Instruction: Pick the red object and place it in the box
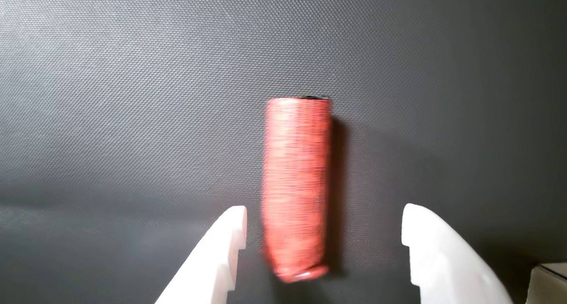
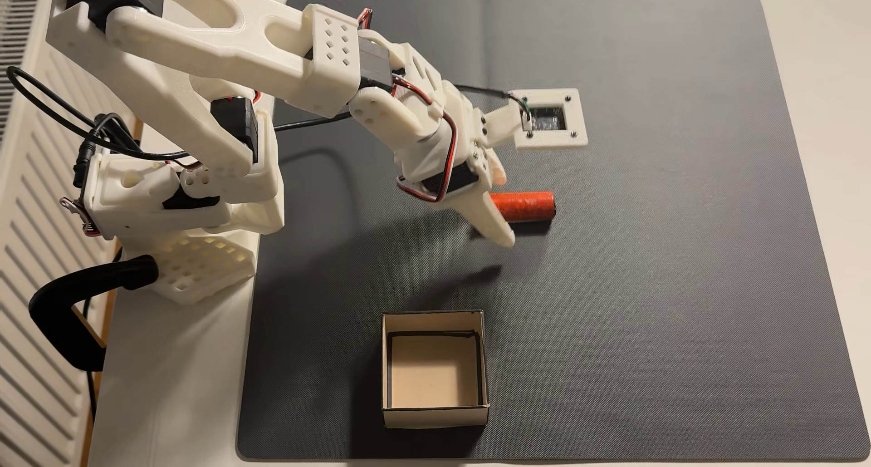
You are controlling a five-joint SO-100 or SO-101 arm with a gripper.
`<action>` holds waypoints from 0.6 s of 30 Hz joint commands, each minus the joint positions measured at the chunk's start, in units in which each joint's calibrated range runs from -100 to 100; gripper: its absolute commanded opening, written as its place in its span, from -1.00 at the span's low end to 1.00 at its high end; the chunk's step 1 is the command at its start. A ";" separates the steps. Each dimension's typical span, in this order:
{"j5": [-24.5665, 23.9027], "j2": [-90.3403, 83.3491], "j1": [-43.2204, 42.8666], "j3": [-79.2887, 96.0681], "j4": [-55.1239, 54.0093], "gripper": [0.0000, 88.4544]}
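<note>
Claw [image 1: 323,226] agape astride red object [image 1: 297,184]

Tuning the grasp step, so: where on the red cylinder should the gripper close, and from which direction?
Grip the red object across its mid-length, coming from above. It lies flat on the dark mat, so its long curved sides are free. In the wrist view the open gripper already straddles its near end; moving further along the cylinder before closing would probably balance it better.
</note>
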 commanded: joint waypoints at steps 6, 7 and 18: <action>-0.12 4.74 -0.07 -0.99 -3.65 -0.59; -0.12 5.25 0.07 -0.99 -3.65 -0.62; 0.30 8.05 0.37 -0.90 -7.58 -0.88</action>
